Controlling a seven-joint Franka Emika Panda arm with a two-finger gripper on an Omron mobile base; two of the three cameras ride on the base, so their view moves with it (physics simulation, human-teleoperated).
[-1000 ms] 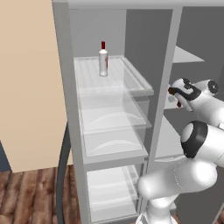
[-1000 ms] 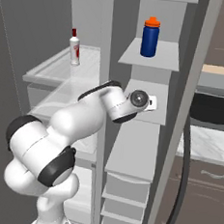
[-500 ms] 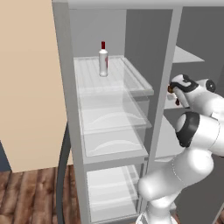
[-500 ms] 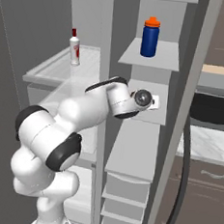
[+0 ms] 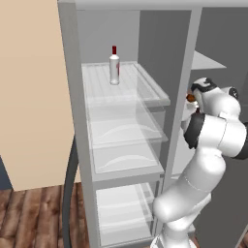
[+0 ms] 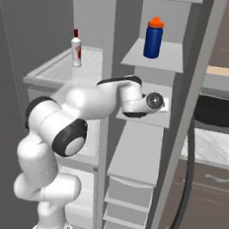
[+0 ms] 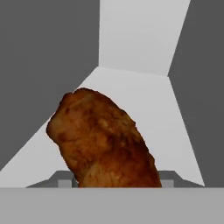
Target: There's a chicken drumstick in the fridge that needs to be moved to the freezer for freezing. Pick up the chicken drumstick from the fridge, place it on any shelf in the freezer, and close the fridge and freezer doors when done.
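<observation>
No lettering, brand, number or sign can be read on the white red-capped bottle [image 5: 114,65], the blue bottle [image 6: 153,37] or the grey unit.

Even, flat light all round, no clear source and no glare. Soft shading darkens the freezer [image 6: 147,154] side walls; the back wall in the hand view glows pale. Edges look slightly soft and pixelled, the drumstick [image 7: 103,140] grainy up close. No edge distortion.

Left base view: from behind, looks into the fridge [image 5: 121,126].
Right base view: faces the freezer [image 6: 144,139].
Hand view: very near the shelf [image 7: 131,92].
</observation>
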